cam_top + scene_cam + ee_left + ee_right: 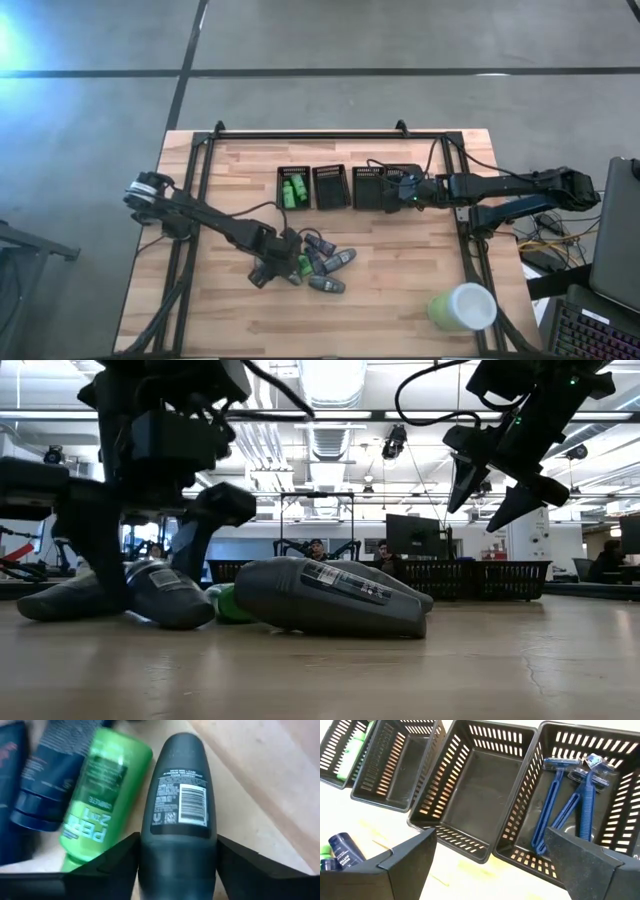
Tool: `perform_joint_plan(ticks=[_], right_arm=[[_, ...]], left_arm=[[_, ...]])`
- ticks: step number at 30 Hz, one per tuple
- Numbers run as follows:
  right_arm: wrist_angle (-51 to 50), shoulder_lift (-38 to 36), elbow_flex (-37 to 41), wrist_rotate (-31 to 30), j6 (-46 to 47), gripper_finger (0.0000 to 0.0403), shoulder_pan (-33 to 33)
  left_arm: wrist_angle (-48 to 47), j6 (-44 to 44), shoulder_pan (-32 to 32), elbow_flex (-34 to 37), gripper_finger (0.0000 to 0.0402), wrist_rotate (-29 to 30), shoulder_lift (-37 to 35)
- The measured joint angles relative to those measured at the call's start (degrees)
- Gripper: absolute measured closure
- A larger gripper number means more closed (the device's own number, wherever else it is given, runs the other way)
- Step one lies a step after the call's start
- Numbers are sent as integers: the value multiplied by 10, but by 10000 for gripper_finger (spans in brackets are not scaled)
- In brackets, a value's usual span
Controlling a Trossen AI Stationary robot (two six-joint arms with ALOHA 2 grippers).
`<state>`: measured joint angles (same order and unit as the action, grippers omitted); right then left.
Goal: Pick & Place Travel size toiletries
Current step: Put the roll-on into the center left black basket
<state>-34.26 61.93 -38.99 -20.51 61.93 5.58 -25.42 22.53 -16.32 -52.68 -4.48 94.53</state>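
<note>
The toiletries lie in a pile on the table's near middle: grey tapered tubes (pixel 338 259), a bright green bottle (pixel 100 795) and dark blue tubes (pixel 45 785). My left gripper (pixel 283 262) is down in the pile, closing on one dark grey tube (pixel 177 795) with a barcode label. That tube lies beside the green bottle. My right gripper (pixel 400 188) hangs open above the rightmost black mesh bins (pixel 470 785) at the far side and holds nothing. Blue razors (pixel 570 805) lie in the rightmost bin, and green bottles (pixel 293 190) in the leftmost. My left gripper has the grey tube between its two fingers, one finger (pixel 120 860) on each long side. The fingers sit below the label, toward the tube's wide end (pixel 177 865). The fingers come from above, across the tube. In the low view the tube (pixel 160 595) lies on the table.
Four black mesh bins stand in a row at the far middle (pixel 330 186). A large pale green-white cup (pixel 463 307) lies at the near right corner. Bare wood (pixel 400 300) shows between the pile and the cup. People sit in the room beyond the table.
</note>
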Motion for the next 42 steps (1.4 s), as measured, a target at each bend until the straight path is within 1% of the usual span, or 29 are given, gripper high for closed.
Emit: perform_joint_plan(ticks=[3, 6, 8, 11, 14, 17, 19, 21, 27, 29, 33, 35, 38, 42], right_arm=[[0, 0, 0, 0, 0, 45, 0], [2, 0, 0, 4, 0, 52, 0], [8, 0, 0, 27, -3, 59, 0], [23, 0, 0, 78, -8, 71, -1], [63, 0, 0, 130, -7, 79, -6], [129, 2, 0, 174, 8, 83, -17], [174, 8, 0, 183, 33, 85, -27], [216, 17, 0, 186, 55, 84, -37], [357, 80, 0, 191, 111, 64, -72], [407, 111, 0, 190, 126, 57, -81], [509, 178, -5, 187, 143, 47, -88], [547, 206, -18, 186, 147, 45, -89], [563, 244, -44, 192, 148, 45, -89], [562, 281, -88, 206, 131, 53, -91]], left_arm=[[-1, -2, 0, -4, 191, 0, -1], [-4, -19, 0, -8, 191, 0, -2], [-19, -34, 0, -10, 191, 1, -8], [-56, -60, 0, -14, 191, 18, -26], [-84, -95, 1, -14, 191, 23, -55], [-90, -140, 1, -14, 191, 31, -90], [-85, -174, 1, -14, 191, 55, -114], [-77, -206, 1, -14, 191, 91, -137], [-18, -296, 4, -14, 191, 251, -178], [9, -318, 10, -14, 191, 282, -179], [40, -375, 24, -14, 191, 295, -174], [46, -385, 24, -14, 191, 299, -170], [68, -383, 24, -14, 191, 311, -170], [85, -376, 24, -14, 191, 312, -170]])
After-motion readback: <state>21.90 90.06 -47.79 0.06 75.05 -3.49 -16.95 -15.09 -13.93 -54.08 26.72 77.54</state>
